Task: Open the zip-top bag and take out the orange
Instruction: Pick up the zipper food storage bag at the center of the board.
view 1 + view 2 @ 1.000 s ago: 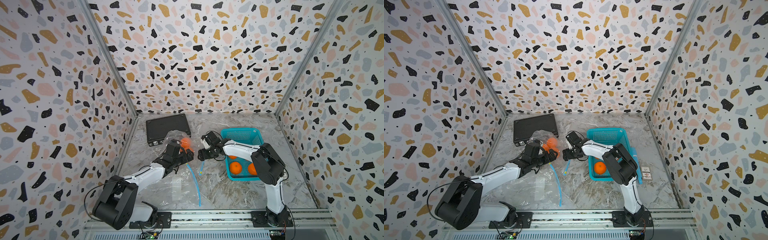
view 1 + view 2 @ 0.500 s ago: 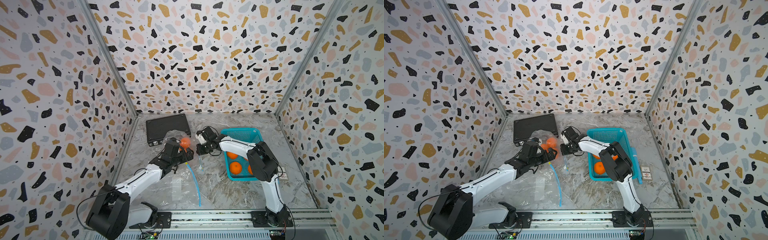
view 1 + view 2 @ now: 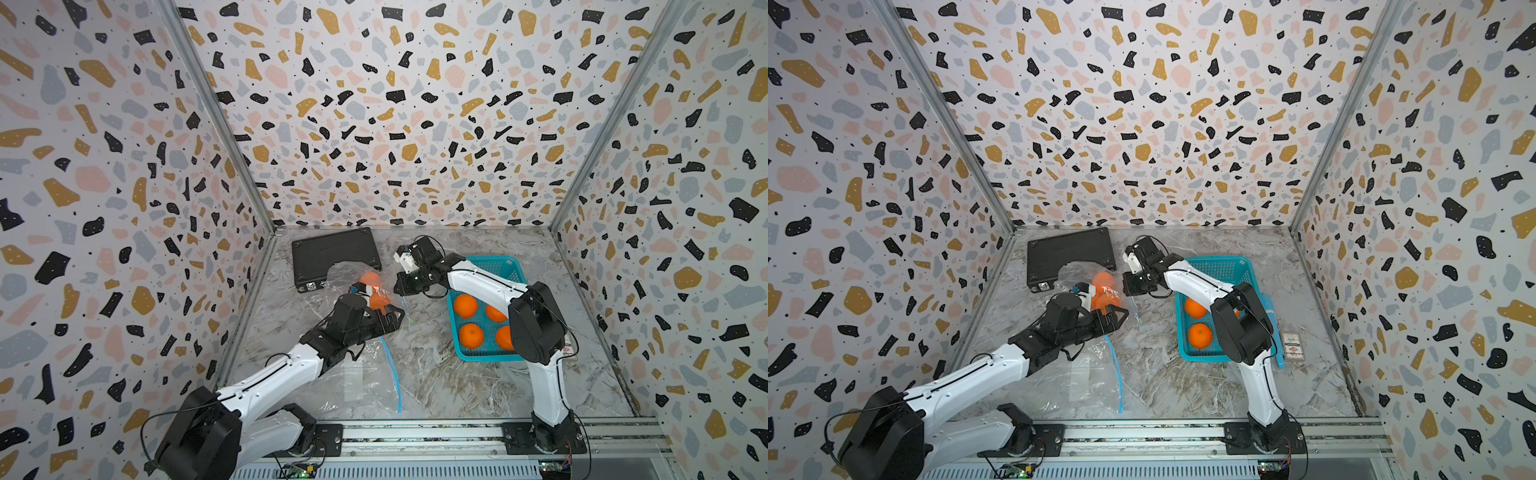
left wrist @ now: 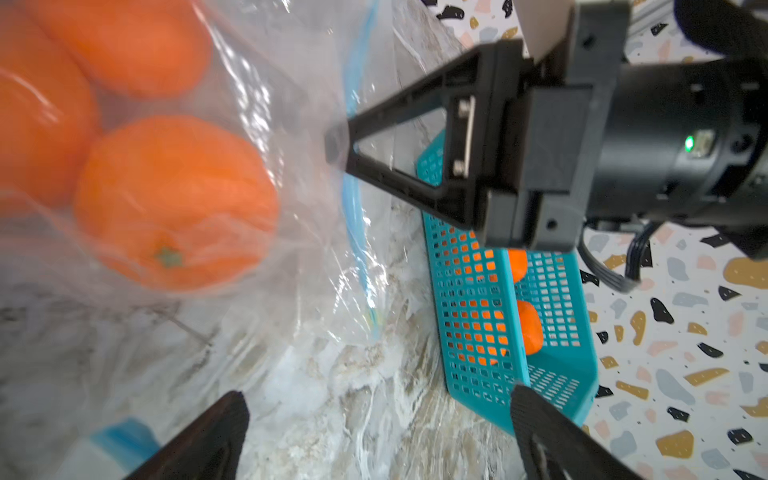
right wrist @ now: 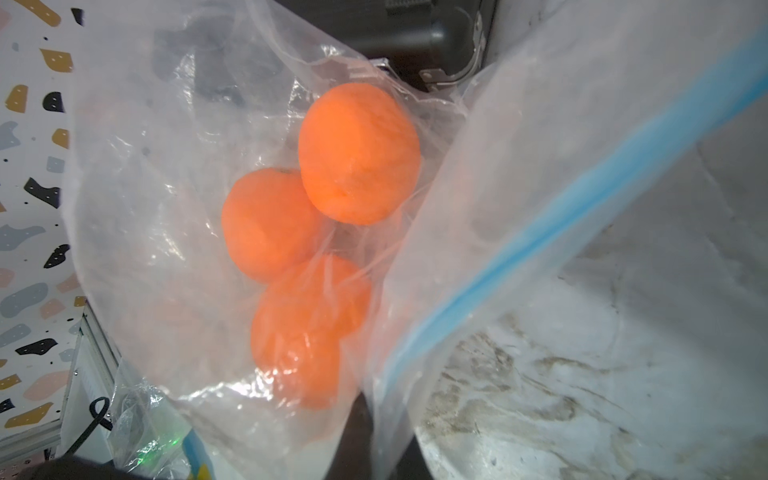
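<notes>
**Asker:** What is the bag made of?

**Describer:** The zip-top bag [image 3: 357, 376] is thin, clear, crinkled film with a blue zip strip [image 3: 394, 374] along one edge. It lies on a grey marble-patterned table [image 3: 436, 374]. Three round, dimpled oranges [image 5: 359, 151] sit bunched together inside it.

**Asker:** Where is it relative to the grippers?

**Describer:** The right gripper [image 4: 334, 145] is black and wedge-shaped. Its jaws are pressed together on a fold of the film just beside the zip strip. The left gripper [image 4: 374, 436] has its jaws spread wide and holds nothing. Its fingers [image 4: 208, 440] stand apart over the film, with the oranges ahead of them and off to one side, still inside the bag. The two grippers face each other at the end of the bag that holds the fruit.

**Asker:** Which way does the bag run?

**Describer:** In both top views its long axis runs from the front rail toward the back wall. The oranges fill the back end, near a flat black case [image 3: 336, 253]. The zip edge faces the robot's right, toward a teal plastic lattice basket [image 3: 513, 266] that holds four loose oranges [image 3: 465, 305].
</notes>
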You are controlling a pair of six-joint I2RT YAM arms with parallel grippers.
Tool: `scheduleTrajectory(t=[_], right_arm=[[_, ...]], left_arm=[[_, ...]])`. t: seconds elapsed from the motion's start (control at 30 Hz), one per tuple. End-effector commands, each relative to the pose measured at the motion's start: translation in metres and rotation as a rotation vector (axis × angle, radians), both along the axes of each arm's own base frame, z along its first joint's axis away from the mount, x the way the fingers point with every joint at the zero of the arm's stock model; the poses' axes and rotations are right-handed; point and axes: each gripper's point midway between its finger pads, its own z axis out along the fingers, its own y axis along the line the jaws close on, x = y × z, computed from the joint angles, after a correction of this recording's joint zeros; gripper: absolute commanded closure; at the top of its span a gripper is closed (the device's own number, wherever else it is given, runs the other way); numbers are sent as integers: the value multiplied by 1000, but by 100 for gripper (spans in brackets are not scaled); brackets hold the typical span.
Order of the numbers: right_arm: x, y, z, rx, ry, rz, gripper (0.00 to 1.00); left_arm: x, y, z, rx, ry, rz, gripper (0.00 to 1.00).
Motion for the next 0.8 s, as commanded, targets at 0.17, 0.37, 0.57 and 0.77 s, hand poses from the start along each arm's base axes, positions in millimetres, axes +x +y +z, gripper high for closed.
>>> scheduleTrajectory(t=[0.17,0.37,0.57,0.77], right_arm=[[-2,-6,54,125,9,-12,90],[-9,-20,62,97,22,-17,89],[-11,-21,60,113,52,-14,89],[-13,-24,55,111,62,-17,89]], left_arm=[[1,-38,5,-219,142,53,1],[1,-46,-7,-203,193,108,0],[10,-66,-25,-226,220,157,1],[27,-47,-48,-173,174,298,7]])
